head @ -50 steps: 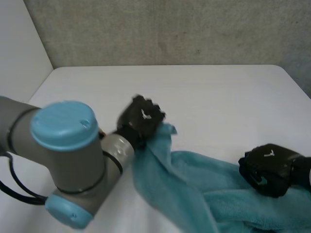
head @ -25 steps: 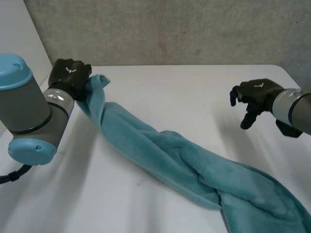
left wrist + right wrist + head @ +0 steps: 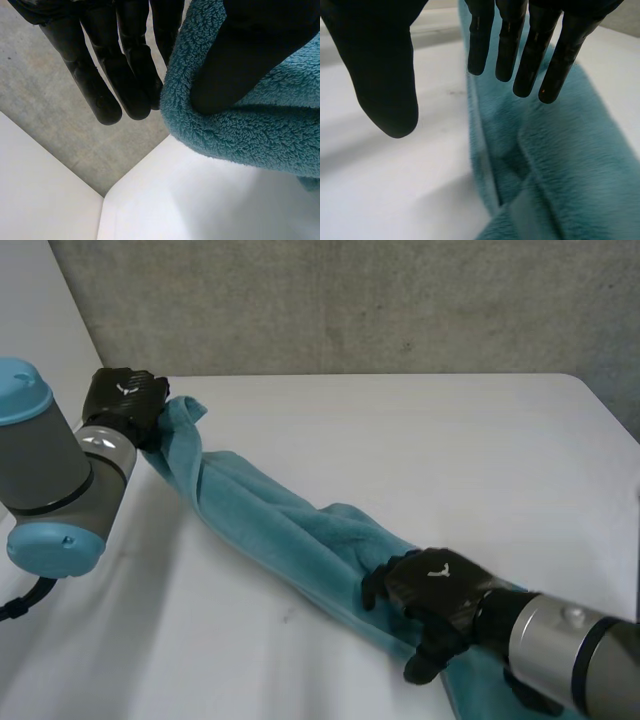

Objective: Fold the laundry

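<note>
Teal towel [image 3: 262,518] end pinched in left robot hand [image 3: 124,400]

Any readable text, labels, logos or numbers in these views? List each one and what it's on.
No legible text in any view.
Small white mark on the back of the left hand: too small to read.
Small white mark on the back of the right hand: too small to read.
The teal towel: no tag or print visible.
</note>
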### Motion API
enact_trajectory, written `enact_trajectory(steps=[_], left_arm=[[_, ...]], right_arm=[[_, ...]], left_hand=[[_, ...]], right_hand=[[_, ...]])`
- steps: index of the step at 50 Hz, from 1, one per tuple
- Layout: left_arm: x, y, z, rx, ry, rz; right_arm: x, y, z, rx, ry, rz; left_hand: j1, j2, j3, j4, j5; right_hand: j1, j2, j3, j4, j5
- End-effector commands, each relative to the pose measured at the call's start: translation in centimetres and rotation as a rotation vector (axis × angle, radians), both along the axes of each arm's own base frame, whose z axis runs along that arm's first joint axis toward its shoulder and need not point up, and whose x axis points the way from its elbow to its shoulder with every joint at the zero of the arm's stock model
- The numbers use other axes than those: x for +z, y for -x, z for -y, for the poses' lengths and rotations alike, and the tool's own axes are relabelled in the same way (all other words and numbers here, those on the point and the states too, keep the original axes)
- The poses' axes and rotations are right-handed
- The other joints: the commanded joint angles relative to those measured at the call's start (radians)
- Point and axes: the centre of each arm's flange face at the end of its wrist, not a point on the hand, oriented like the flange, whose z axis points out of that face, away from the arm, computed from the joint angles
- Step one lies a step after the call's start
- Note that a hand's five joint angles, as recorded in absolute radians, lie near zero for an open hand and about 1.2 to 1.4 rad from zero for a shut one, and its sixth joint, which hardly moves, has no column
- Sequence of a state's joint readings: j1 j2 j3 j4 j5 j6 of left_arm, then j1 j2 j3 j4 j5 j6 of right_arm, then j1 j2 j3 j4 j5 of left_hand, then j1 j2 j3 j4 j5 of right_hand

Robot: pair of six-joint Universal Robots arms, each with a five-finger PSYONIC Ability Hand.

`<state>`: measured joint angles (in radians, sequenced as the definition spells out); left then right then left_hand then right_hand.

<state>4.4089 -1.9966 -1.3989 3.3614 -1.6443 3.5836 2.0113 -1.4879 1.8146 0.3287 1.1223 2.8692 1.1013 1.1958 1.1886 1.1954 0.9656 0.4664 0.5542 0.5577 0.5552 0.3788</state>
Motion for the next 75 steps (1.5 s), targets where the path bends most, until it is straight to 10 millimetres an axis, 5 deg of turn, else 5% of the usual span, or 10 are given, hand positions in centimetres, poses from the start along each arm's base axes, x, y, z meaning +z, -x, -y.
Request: enact_trajectory(steps=[1, 10, 29, 51, 58, 62, 66, 72, 75], left_arm=[[0.8, 0.0, -0.2, -0.002, 0.018, -0.007], [0.3, 0.1, -0.6, -0.009, 0.002, -0.001], [0.2, 0.1, -0.6, -0.012, 0.0, -0.001], [0.1, 0.0, -0.7, -0.009, -0.004, 0.001], [0.1, 0.0, -0.7, -0.009, -0.004, 0.001], [0.1, 0.0, -0.7, -0.009, -0.004, 0.001], [0.1, 0.0, -0.6, -0.005, -0.005, 0.001], [0.0, 0.0, -1.1, -0.005, -0.017, 0.005], [1.2, -0.4, -2.1, -0.006, 0.003, -0.003]], right_arm=[[-3.8, -1.3, 0.8, -0.034, -0.022, 0.022], [-6.7, -0.8, 3.0, -0.172, 0.035, -0.084], [-7.2, -1.4, 2.5, -0.149, 0.111, -0.109], [-7.9, -1.2, 2.0, -0.131, 0.124, -0.128], [-8.5, -1.2, 1.9, -0.115, 0.146, -0.143], [-8.6, -1.1, 2.2, -0.118, 0.164, -0.149], [-7.2, -1.0, 3.3, -0.163, 0.231, -0.125], [0.1, -1.1, 4.9, -0.232, 0.437, 0.004], [3.3, 0.5, 7.3, -0.305, 0.474, -0.005]], left_hand=[[0.295, 0.2, 0.208, 0.201, 0.256], [0.295, 0.2, 0.208, 0.201, 0.256], [0.295, 0.2, 0.208, 0.201, 0.256], [0.295, 0.2, 0.208, 0.201, 0.256], [0.295, 0.2, 0.208, 0.201, 0.256], [0.295, 0.2, 0.208, 0.201, 0.256], [0.295, 0.2, 0.208, 0.201, 0.256], [0.281, 0.186, 0.193, 0.187, 0.242], [0.266, 0.171, 0.179, 0.172, 0.227]], right_hand=[[0.159, 0.071, 0.068, 0.07, 0.072], [0.15, 0.062, 0.059, 0.061, 0.063], [0.437, 0.349, 0.346, 0.348, 0.35], [0.297, 0.209, 0.205, 0.208, 0.21], [0.446, 0.358, 0.355, 0.357, 0.359], [0.929, 0.841, 0.837, 0.84, 0.842], [0.93, 0.842, 0.839, 0.841, 0.843], [0.93, 0.842, 0.839, 0.841, 0.843], [0.93, 0.842, 0.839, 0.841, 0.843]])
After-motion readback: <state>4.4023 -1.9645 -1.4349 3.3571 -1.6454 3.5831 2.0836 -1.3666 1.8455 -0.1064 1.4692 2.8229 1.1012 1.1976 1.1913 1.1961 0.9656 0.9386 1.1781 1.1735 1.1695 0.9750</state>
